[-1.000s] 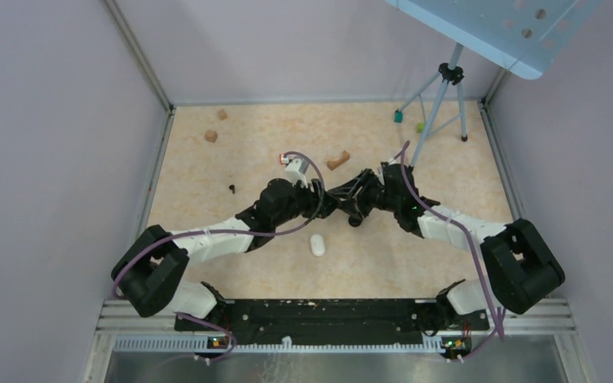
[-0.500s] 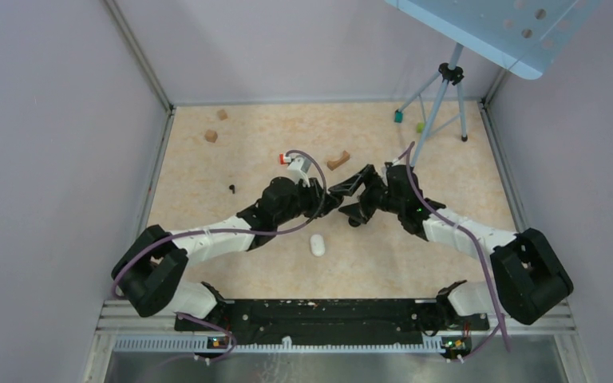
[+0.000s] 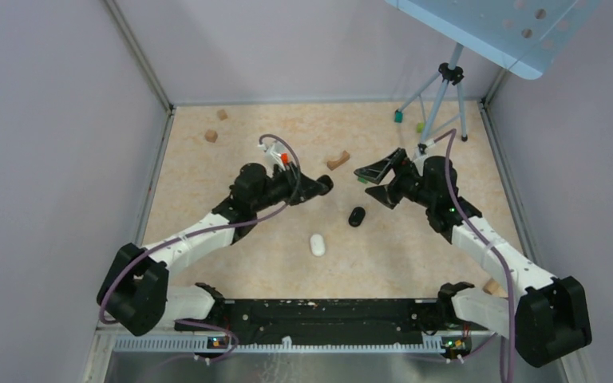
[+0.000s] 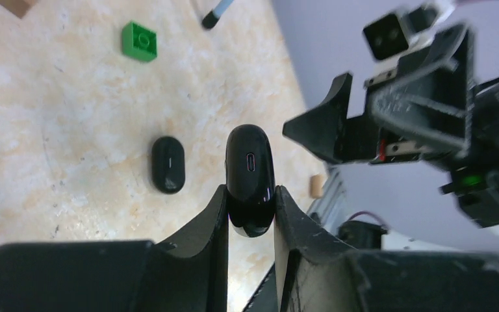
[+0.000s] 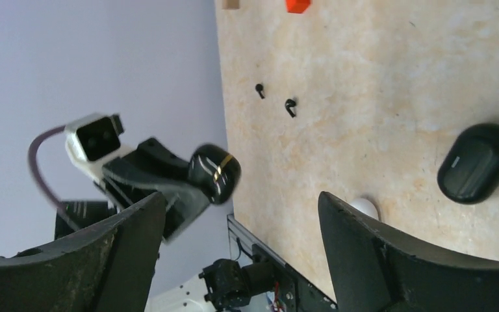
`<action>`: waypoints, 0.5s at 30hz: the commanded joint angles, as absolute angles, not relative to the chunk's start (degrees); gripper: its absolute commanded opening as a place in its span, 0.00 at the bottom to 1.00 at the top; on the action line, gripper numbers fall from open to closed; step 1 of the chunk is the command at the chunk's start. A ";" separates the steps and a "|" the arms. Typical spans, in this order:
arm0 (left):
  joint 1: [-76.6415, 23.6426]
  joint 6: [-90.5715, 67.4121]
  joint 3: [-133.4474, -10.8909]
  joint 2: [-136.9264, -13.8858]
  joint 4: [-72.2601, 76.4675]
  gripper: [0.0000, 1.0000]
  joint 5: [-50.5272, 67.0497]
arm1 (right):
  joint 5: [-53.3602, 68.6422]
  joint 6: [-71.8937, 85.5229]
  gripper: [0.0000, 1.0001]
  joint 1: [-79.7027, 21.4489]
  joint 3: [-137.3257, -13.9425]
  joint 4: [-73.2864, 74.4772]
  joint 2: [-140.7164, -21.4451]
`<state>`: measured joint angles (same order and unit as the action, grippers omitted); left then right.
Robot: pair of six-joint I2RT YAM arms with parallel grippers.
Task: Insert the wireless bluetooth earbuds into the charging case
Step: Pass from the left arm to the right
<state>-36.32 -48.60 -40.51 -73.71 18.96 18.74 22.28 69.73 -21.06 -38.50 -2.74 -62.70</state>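
Note:
My left gripper is shut on a glossy black charging case, held off the table with its port side facing the wrist camera; in the top view this gripper sits left of centre. A second black oval case lies flat on the table between the arms. Two tiny black earbuds lie on the table farther left; in the top view they are hidden under the left arm. My right gripper stands wide open and empty, facing the left one; from above it hovers right of centre.
A white oval object lies near the front. A green brick, a tan curved block and small wooden cubes are scattered at the back. A tripod stands back right. A red piece lies just behind the left gripper.
The two grippers, close together a second ago, have drawn apart. The left closed on the black case and moved back-left with it; the right opened wide and moved right.

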 commanded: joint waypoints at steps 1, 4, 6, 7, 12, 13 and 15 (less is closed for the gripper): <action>-29.03 -64.32 -35.61 -70.92 37.53 0.00 32.63 | 27.02 63.84 0.82 -20.84 -36.65 -9.11 -60.12; -27.65 -71.21 -33.99 -71.26 45.62 0.00 34.25 | 29.52 67.01 0.77 -20.98 -32.04 -24.48 -59.68; -27.52 -73.82 -33.40 -71.99 49.78 0.00 34.53 | 30.71 68.22 0.75 -21.39 -30.11 -34.09 -60.28; -27.52 -74.93 -33.14 -72.48 51.62 0.00 34.42 | 31.22 67.88 0.74 -21.86 -30.22 -36.59 -60.85; -27.46 -79.83 -31.71 -74.76 60.38 0.00 34.17 | 32.00 64.14 0.74 -26.60 -34.57 -38.62 -66.74; -27.44 -80.41 -31.77 -75.02 61.07 0.00 34.47 | 32.00 64.25 0.74 -27.30 -35.06 -39.71 -67.87; -27.51 -81.22 -31.77 -75.31 61.88 0.00 34.90 | 31.44 65.45 0.73 -28.36 -35.09 -43.94 -69.83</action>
